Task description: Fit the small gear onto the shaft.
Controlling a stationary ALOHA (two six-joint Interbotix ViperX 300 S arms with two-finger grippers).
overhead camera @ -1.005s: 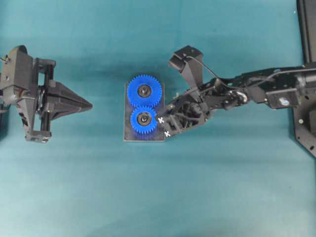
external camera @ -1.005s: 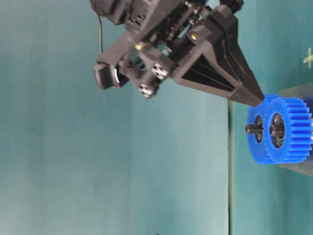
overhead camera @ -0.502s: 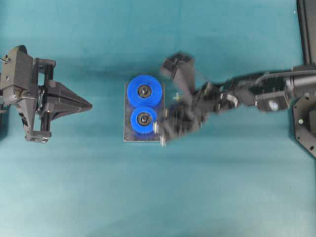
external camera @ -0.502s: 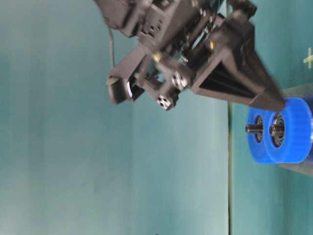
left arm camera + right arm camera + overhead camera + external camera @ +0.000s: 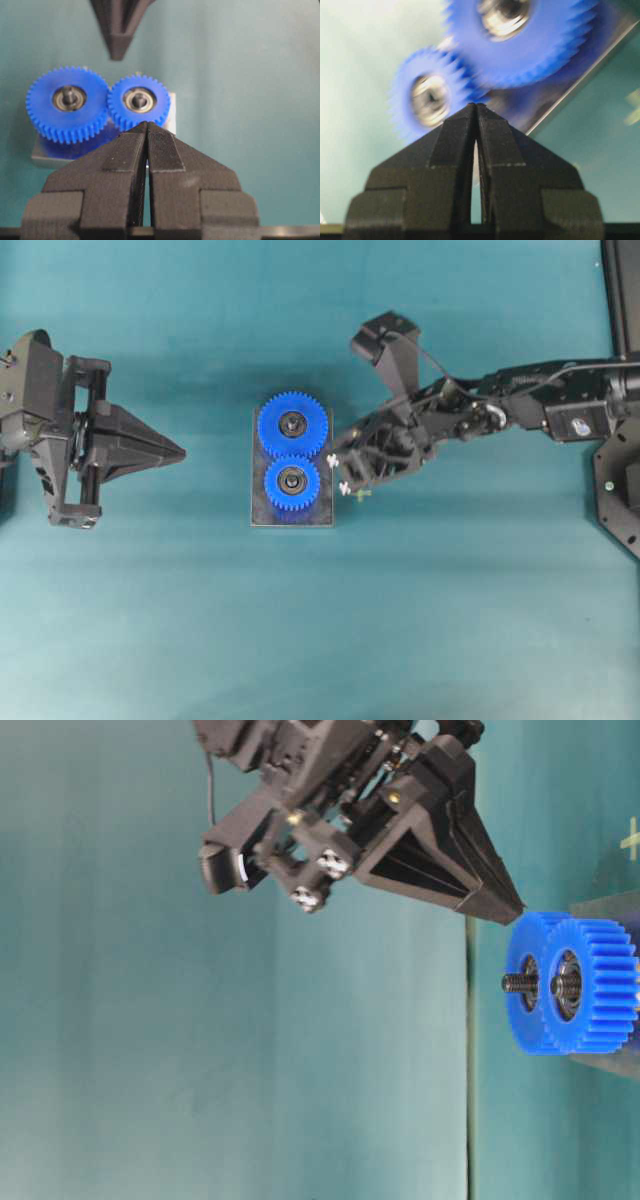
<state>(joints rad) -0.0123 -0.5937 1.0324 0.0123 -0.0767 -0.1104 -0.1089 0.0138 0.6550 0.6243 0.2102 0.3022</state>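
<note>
Where the overhead view looks straight down: small gear (image 5: 292,483) seated on the shaft (image 5: 292,481), teeth meshed with the larger blue gear (image 5: 293,425) just above it in that view, both carried on a grey rectangular plate (image 5: 261,519) lying on teal table (image 5: 320,640). Shaft end visible there only as a dark dot inside the silver-and-black bearing hub.

Table-level view: threaded shaft tips seen poking out past both hubs, a detail lost from overhead; gears overlapped, so which is nearer not certain.

Right gripper (image 5: 334,452): fingers pressed together to a point, holding nothing, tip just beside the plate edge near where the two gears mesh, apart from the teeth. Table-level view places that tip (image 5: 515,910) just clear of the gear rim. Right wrist view: closed fingertips (image 5: 476,106) in sharp focus, both gears blurred behind, small gear (image 5: 427,97) at left, larger one (image 5: 520,35) at top.

Left gripper (image 5: 180,453): likewise closed and empty, well apart from the plate, pointing toward the gears. Left wrist view: closed fingertips (image 5: 147,124) in the foreground, small gear (image 5: 139,101) at right with silver hub, larger gear (image 5: 67,102) at left, plate corner (image 5: 172,112) showing beside the small gear, tip of the other gripper (image 5: 117,50) hanging in from the top.
</note>
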